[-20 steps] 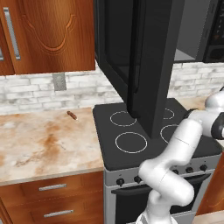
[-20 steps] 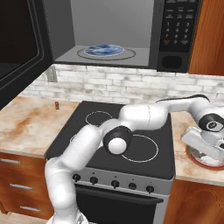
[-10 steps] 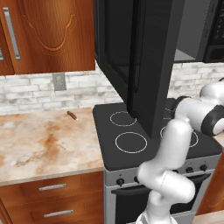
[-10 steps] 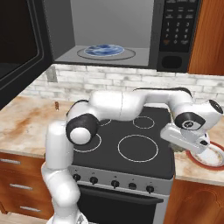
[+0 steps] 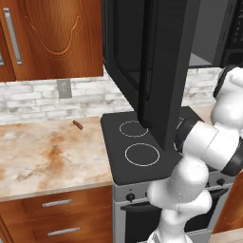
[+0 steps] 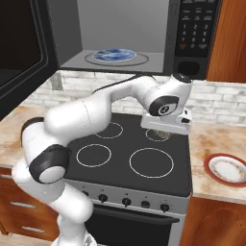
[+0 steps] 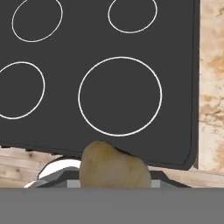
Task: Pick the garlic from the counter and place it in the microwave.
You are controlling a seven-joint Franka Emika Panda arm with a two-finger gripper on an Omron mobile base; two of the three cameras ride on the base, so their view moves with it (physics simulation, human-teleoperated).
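Note:
My gripper (image 6: pixel 162 133) is shut on the garlic (image 7: pixel 113 168), a tan lump that sits at the bottom of the hand view and hides the finger tips. In the right base view the hand hangs over the back right ring of the black stovetop (image 6: pixel 139 158), with the garlic (image 6: pixel 161 134) just showing beneath it. Above and behind it is the microwave (image 6: pixel 194 33), its door (image 5: pixel 166 71) swung wide open. A blue plate (image 6: pixel 115 55) lies on its grey floor. The marbled counter (image 6: pixel 216 144) runs to the right of the stove, and the counter (image 5: pixel 47 156) also runs to its left.
A red-rimmed plate (image 6: pixel 228 169) lies on the right counter. A small brown item (image 5: pixel 77 125) rests near the brick wall on the left counter. The open microwave door juts out over the stove's left half. Wooden cabinets (image 5: pixel 52 38) hang above.
The arm has swung left and a little upward, carrying the garlic from above the red-rimmed plate on the right counter to over the stove's back right ring.

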